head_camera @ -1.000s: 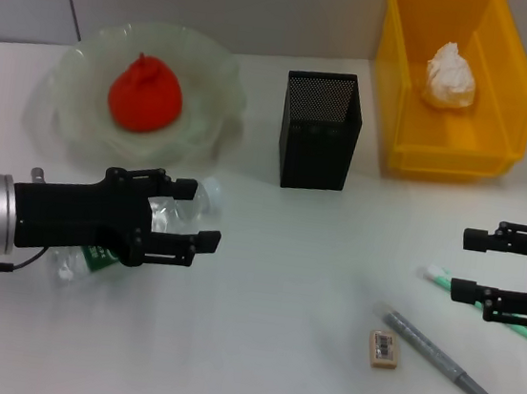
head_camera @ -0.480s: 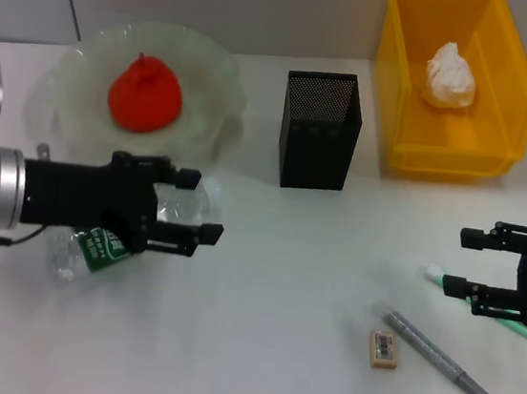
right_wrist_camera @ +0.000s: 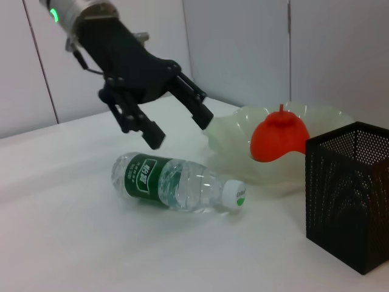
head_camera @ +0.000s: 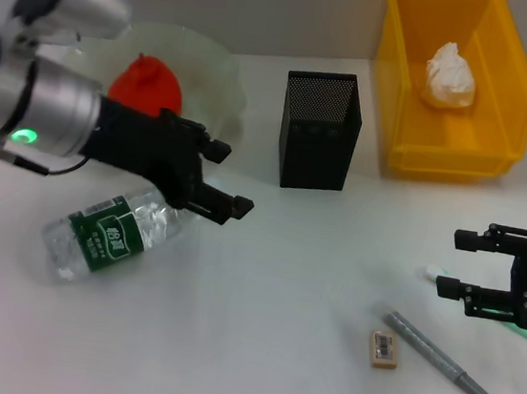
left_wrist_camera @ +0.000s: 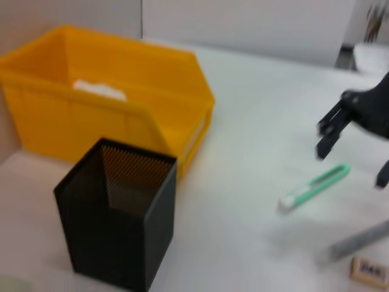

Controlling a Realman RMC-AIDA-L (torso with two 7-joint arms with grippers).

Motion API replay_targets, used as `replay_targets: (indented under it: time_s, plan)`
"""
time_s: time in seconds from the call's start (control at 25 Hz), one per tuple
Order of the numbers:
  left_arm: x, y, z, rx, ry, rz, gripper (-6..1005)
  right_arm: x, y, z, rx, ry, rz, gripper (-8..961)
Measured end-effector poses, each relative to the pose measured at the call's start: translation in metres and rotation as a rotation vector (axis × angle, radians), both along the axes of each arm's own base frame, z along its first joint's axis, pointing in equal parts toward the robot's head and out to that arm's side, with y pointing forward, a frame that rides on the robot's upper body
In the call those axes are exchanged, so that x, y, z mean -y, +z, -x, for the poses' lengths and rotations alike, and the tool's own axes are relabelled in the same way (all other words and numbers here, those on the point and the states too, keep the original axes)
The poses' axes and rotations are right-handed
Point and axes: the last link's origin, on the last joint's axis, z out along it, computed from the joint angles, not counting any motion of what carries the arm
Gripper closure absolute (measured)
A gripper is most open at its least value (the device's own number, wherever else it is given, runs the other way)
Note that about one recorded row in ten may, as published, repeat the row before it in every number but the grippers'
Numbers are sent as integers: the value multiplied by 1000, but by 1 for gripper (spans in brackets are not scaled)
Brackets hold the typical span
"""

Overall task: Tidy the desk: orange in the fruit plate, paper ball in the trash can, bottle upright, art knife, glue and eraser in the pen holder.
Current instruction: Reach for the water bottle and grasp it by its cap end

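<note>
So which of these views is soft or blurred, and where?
Left wrist view: soft throughout, the green art knife and right gripper smeared. Head view: crisp on the eraser, slight blur on the left gripper. Right wrist view: sharp on the bottle.

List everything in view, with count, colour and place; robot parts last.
orange: 1, red-orange, in the fruit plate.
fruit plate: 1, pale green, far left.
bottle: 1, clear, green label, lying flat, front left.
pen holder: 1, black mesh, centre back.
trash can: 1, yellow, far right.
paper ball: 1, white, in the trash can.
art knife: 1, green-white, under the right pincer.
eraser: 1, beige, front right.
pen: 1, grey, beside the eraser.
left pincer: open, above the bottle.
right pincer: open.
</note>
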Motion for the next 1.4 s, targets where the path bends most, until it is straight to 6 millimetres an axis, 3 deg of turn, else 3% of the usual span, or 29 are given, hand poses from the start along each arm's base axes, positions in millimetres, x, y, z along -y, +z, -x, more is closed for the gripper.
replay_targets:
  time_s: [0.24,0.48,1.0,1.4]
  plan:
    - [-13,-11,-27,-194,32,-3,185,0,-2,0,-4,-1,1,258]
    - [-21,-17,-39,-330,60,-37,185,1,-2,0,-4,-3,1,257]
    - [-30,-30,-39,-421,106,-58,185,1,-2,0,-5,-1,2,258]
    - [-34,-39,-27,-446,106,-88,185,1,-3,1,-8,-2,2,258]
